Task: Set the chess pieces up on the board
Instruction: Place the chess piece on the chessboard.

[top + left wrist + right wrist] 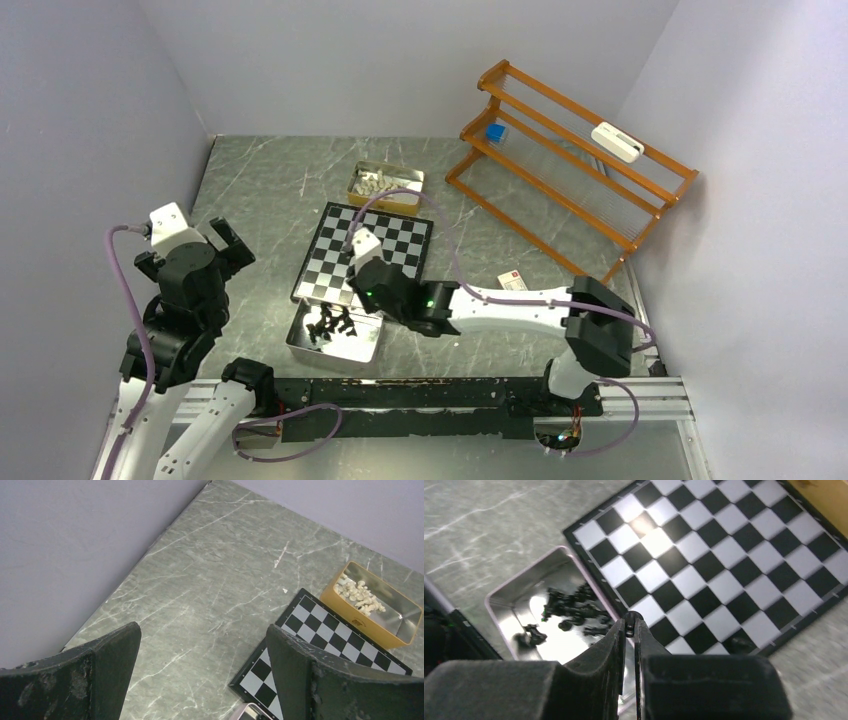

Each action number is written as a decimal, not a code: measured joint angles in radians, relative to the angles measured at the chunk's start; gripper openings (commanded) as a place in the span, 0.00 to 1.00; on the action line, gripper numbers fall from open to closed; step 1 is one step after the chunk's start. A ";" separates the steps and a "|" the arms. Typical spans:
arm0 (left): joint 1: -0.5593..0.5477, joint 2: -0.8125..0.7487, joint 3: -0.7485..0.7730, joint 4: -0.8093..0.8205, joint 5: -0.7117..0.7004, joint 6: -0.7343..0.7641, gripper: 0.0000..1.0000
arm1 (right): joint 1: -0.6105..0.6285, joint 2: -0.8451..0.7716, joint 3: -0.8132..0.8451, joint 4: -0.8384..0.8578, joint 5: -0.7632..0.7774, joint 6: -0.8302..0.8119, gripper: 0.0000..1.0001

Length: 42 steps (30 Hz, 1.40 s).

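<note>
Grey marbled table (270, 190), plain lilac walls (400, 60) on three sides. An orange wire rack (570, 170) stands at the far right, with a blue block (494, 131) and a white device (616, 142) on its shelves. A small white-and-red card (512, 280) lies flat on the table, right of the board.

The board (395, 235) is mid-table, flat and a bit skewed to the table edges: black-and-white chequered with a thin black border. The squares in view are bare.

A silver tray (300, 345) sits just off the board's near-left corner, touching or almost touching the border. It holds the black chess pieces (330, 322), glossy and tiny, in a loose heap, most of them tipped over. A gold tin (385, 203) sits at the board's far edge. The white chess pieces (375, 183), cream in colour, are bunched at its left end.

The left gripper (202, 630) is raised over the table left of the board, fingers wide apart with nothing between them.

The right gripper (633, 622) hangs over the board's near edge by the tray. Its fingers are pressed together, with only a slit showing. A small dark piece (633, 615) seems pinched at the very tips, probably one of the black set, but it is too small to be sure.
</note>
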 measured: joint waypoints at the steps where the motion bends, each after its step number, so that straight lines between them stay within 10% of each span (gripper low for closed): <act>1: 0.000 0.000 -0.001 0.005 0.008 0.003 1.00 | -0.009 -0.022 -0.020 -0.006 0.010 0.003 0.07; 42: -0.001 0.000 -0.028 0.060 0.116 0.055 1.00 | -0.148 -0.049 -0.313 0.076 0.060 0.162 0.09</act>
